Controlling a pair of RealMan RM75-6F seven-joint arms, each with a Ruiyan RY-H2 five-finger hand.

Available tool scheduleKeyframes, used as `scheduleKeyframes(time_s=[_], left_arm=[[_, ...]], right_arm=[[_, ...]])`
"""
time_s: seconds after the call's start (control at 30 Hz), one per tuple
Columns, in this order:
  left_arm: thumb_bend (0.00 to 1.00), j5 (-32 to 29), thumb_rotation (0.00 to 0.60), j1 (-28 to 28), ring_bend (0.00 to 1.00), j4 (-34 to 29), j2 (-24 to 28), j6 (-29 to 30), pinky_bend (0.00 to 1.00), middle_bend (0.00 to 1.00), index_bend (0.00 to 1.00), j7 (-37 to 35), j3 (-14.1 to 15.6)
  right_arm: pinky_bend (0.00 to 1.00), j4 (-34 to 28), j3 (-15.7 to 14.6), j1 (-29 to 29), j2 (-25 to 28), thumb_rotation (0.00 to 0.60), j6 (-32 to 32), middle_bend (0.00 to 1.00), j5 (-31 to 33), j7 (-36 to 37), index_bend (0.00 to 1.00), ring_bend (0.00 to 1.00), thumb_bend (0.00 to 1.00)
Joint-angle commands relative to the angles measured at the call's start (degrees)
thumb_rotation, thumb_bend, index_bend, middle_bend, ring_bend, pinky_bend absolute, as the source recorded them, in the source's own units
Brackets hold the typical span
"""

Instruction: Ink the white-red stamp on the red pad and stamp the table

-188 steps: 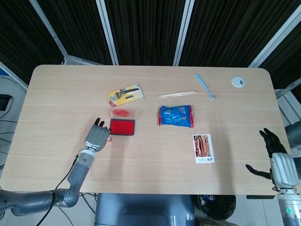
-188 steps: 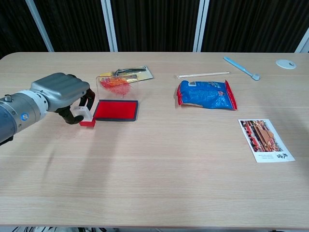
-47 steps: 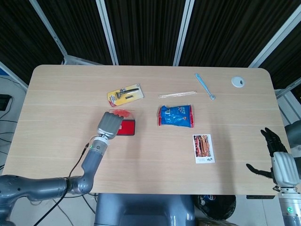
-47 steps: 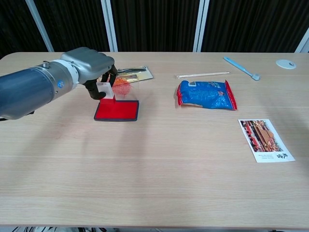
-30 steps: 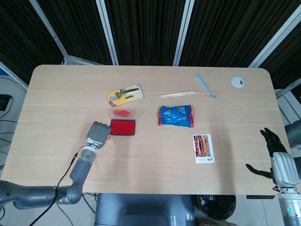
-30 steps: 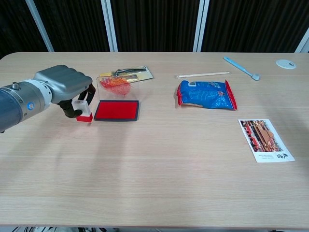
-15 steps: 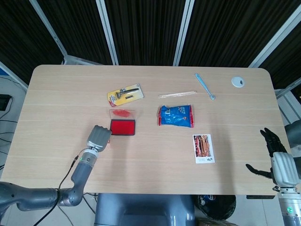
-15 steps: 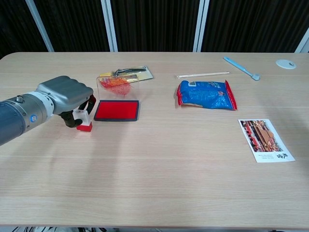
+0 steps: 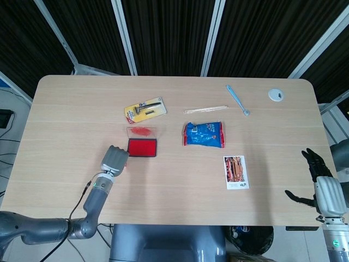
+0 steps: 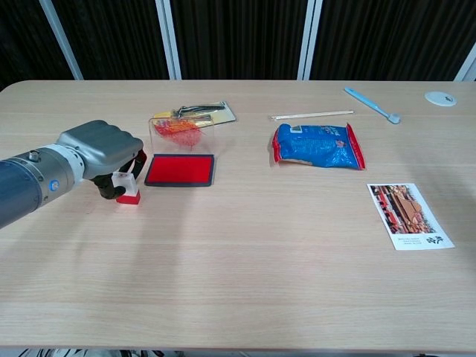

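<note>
My left hand (image 10: 100, 152) grips the white-red stamp (image 10: 128, 187), whose red base sits on the table just left of the red ink pad (image 10: 179, 169). From the head view, the left hand (image 9: 113, 160) covers the stamp and lies beside the pad (image 9: 142, 147). The pad's clear lid (image 10: 175, 128) stands open behind it, smeared with red. My right hand (image 9: 322, 188) hangs off the table's right front corner with its fingers spread and nothing in it.
A blue snack bag (image 10: 317, 146) lies right of the pad, a photo card (image 10: 408, 216) nearer the front right. Behind are a yellow razor pack (image 10: 205, 112), a thin stick (image 10: 312, 114), a blue toothbrush (image 10: 372, 104) and a white disc (image 10: 441, 97).
My left hand carried the stamp from over the pad down to the table left of it, then lowered it slightly towards me; the stamp's base now rests on the wood.
</note>
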Motion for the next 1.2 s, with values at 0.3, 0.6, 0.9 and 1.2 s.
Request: scheduleKeyframes(time_s=[0.3,0.6,0.9,1.2], left_arm=[[0.33,-0.6,0.600,0.0,0.43,0.0,-0.2,0.0,0.47,0.59,0.59,1.1,0.0],[0.31,-1.3,0.600,-0.1,0.38,-0.3,0.1,0.1,0.45,0.53,0.54,2.1,-0.1],[0.27,-1.9,0.600,0.1,0.31,-1.0,0.7,0.4,0.38,0.37,0.41,3.1,0.0],[0.16,-2.4,0.600,0.2,0.19,-2.0,1.3,0.7,0.28,0.17,0.22,3.5,0.1]], right_arm=[[0.19,0.0,0.0,0.0,0.0,0.600,0.1,0.00,-0.1,0.0,0.00,0.00,0.12],[0.19,0.1,0.0,-0.1,0.0,0.600,0.2,0.00,-0.1,0.0,0.00,0.00,0.13],[0.19,0.0,0.0,-0.1,0.0,0.600,0.3,0.00,-0.1,0.0,0.00,0.00,0.13],[0.19,-0.1,-0.1,-0.1,0.0,0.600,0.4,0.00,-0.2,-0.1,0.00,0.00,0.13]])
